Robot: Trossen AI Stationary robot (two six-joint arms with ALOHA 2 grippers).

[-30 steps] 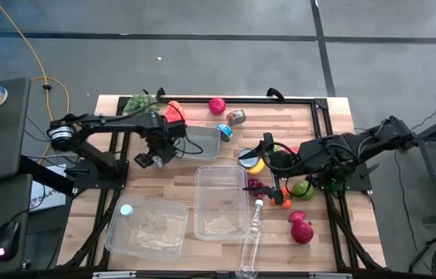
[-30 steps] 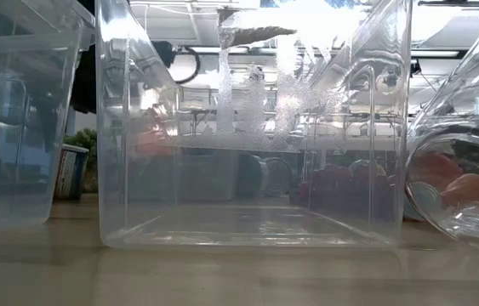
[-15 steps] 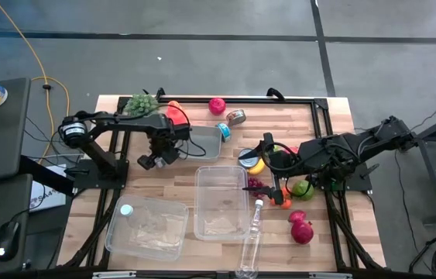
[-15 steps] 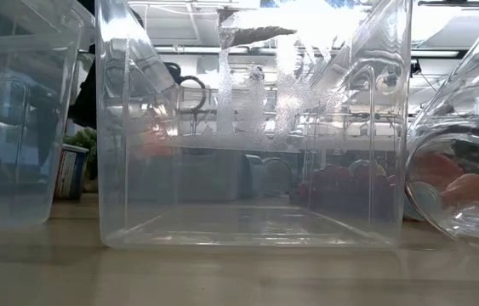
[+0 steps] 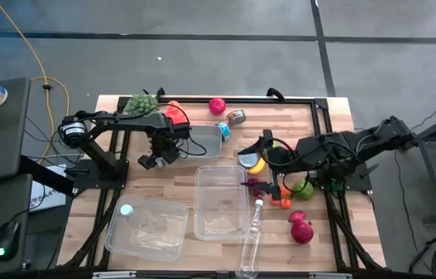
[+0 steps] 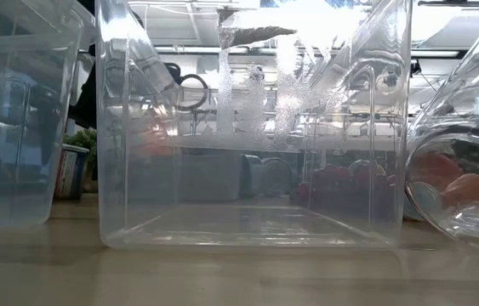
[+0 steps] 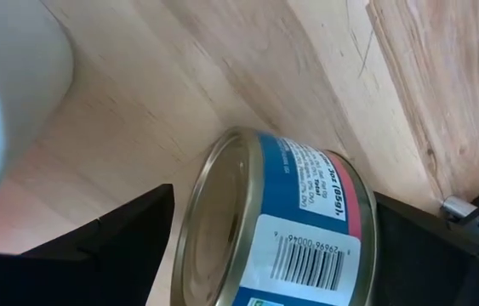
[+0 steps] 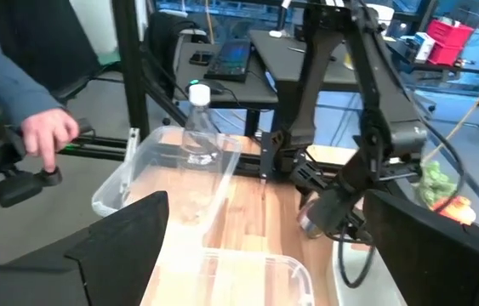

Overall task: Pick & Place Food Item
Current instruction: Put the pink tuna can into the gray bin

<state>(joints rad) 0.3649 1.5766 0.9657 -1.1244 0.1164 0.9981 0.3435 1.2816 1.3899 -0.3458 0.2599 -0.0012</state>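
My left gripper hovers over the table's left part, beside the small clear tub, and is open around a tin can with a blue and pink label. The right wrist view shows that can across the table, under the left arm. My right gripper is open near the table's middle, over a yellow fruit and a flat tin, touching nothing. Its fingers stand wide apart in the right wrist view. A large clear container stands toward the near edge. My left gripper straddles the tin can, with one finger on each side. The can's labelled wall faces the wrist camera. The can rests on the wood; the place of contact is hidden behind the can.
Green grapes, a red-orange pepper, a pink fruit and two tins lie along the far edge. Purple grapes, a green apple, a red fruit, a bottle and an open tub lie nearer. A person's hand shows beyond the table.
The left arm has dipped a little toward the can, then kept still. The right arm has barely moved.
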